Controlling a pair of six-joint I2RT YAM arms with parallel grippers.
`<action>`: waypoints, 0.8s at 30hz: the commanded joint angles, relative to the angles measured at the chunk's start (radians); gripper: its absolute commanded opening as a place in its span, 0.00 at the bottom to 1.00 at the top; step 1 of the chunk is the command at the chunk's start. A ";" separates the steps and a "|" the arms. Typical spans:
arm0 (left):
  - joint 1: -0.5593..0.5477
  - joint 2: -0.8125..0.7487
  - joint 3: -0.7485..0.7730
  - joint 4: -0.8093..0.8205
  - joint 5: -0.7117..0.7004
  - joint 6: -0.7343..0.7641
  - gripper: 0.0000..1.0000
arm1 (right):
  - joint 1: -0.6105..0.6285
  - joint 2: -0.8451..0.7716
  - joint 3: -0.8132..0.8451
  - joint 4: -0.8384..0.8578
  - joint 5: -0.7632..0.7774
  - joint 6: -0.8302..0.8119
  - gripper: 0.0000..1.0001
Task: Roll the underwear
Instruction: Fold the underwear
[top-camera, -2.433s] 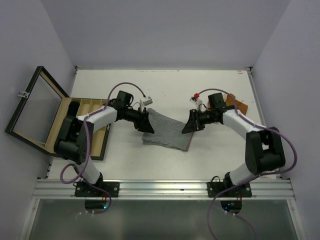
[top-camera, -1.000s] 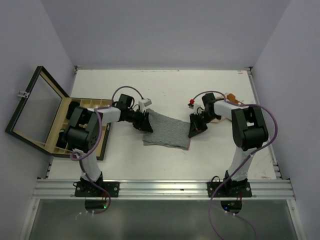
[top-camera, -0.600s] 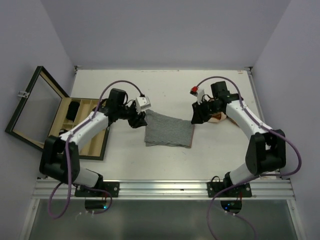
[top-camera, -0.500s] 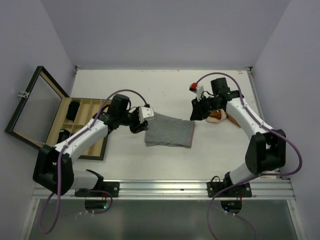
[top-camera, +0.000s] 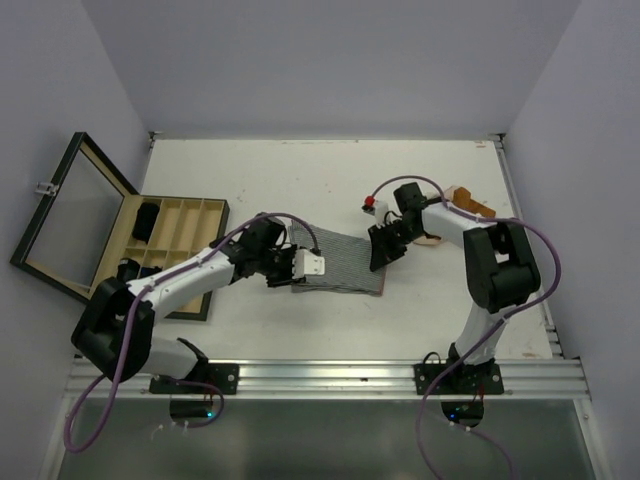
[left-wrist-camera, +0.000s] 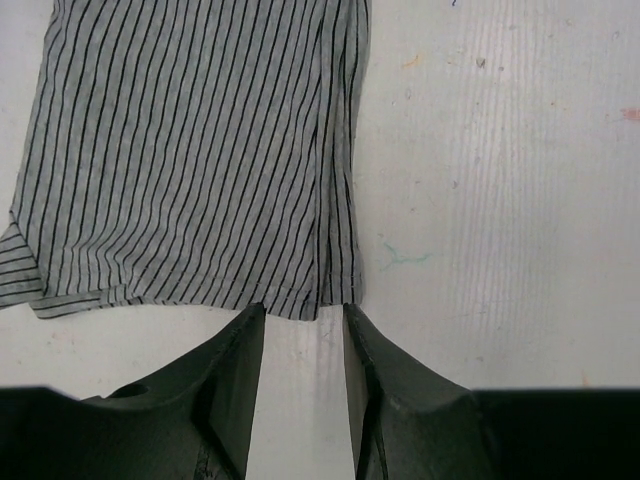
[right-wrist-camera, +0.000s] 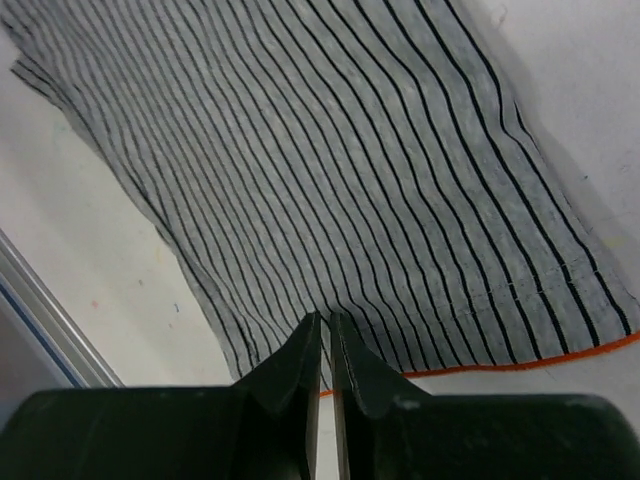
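Note:
The grey striped underwear (top-camera: 345, 265) lies flat in the middle of the table. My left gripper (top-camera: 290, 272) is low at its left side. In the left wrist view the gripper (left-wrist-camera: 300, 315) is open, its tips at the hem of the cloth (left-wrist-camera: 200, 150) with bare table between them. My right gripper (top-camera: 378, 255) is at the cloth's right edge. In the right wrist view that gripper (right-wrist-camera: 323, 320) is almost closed, tips pressed into the striped cloth (right-wrist-camera: 350, 150) just inside its orange hem, where the stripes pucker. An orange-brown garment (top-camera: 470, 205) lies at the far right.
A compartmented wooden box (top-camera: 185, 225) stands at the left with its glass lid (top-camera: 70, 215) swung open. A black garment (top-camera: 148, 220) sits in one compartment. The table's metal rail (top-camera: 330, 378) runs along the near edge.
The left gripper has slid from the cloth's far left corner toward its near left side. The right gripper has come down from above onto the cloth's right edge.

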 joint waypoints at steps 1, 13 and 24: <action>-0.003 0.002 -0.010 0.022 0.025 -0.132 0.40 | 0.001 0.031 -0.037 0.061 0.054 0.077 0.12; 0.013 0.002 -0.001 -0.046 0.028 -0.428 0.38 | 0.099 -0.134 -0.106 0.070 -0.372 0.302 0.17; 0.042 0.100 0.084 -0.276 -0.001 -0.264 0.36 | 0.022 0.047 0.342 -0.229 0.049 0.078 0.31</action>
